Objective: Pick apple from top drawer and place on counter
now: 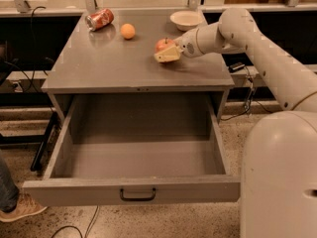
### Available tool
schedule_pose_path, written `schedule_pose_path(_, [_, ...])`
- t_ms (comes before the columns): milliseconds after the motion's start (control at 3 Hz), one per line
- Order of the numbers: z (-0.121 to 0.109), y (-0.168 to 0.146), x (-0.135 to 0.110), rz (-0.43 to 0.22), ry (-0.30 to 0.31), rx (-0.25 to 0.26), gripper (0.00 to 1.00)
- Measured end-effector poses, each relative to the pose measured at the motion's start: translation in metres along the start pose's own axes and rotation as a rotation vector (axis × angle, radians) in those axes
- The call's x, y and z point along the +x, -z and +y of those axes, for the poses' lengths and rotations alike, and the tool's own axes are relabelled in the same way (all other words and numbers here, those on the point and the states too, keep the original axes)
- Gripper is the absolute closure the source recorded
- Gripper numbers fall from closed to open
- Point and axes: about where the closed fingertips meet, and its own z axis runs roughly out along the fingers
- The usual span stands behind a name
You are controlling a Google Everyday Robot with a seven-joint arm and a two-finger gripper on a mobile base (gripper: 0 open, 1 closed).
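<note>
The red apple [164,44] with yellowish patches sits on the grey counter [114,66], right of its middle. My gripper [167,52] reaches in from the right at the apple, with one cream finger [167,56] in front of it and close against it. The top drawer [136,152] is pulled fully out below the counter and nothing lies in it. Its black handle [137,196] is at the centre of the front panel.
A small orange fruit [128,31] and a tipped red can [99,20] lie at the back left of the counter. A white bowl [186,19] stands at the back right. My white base [280,177] fills the right foreground. A person's shoe [20,207] is at the lower left.
</note>
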Motion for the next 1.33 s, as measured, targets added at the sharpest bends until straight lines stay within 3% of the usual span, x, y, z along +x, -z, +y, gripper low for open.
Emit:
schedule_pose_path(667, [-0.001,-0.002,0.002,0.014,-0.007,-0.008,0.12])
schedule_pose_path(1000, [0.007,0.014,-0.002,0.022,0.005,0.011,0.0])
schedule_pose_path(1333, [0.019,0.038,-0.008,0.015,0.03,0.039,0.0])
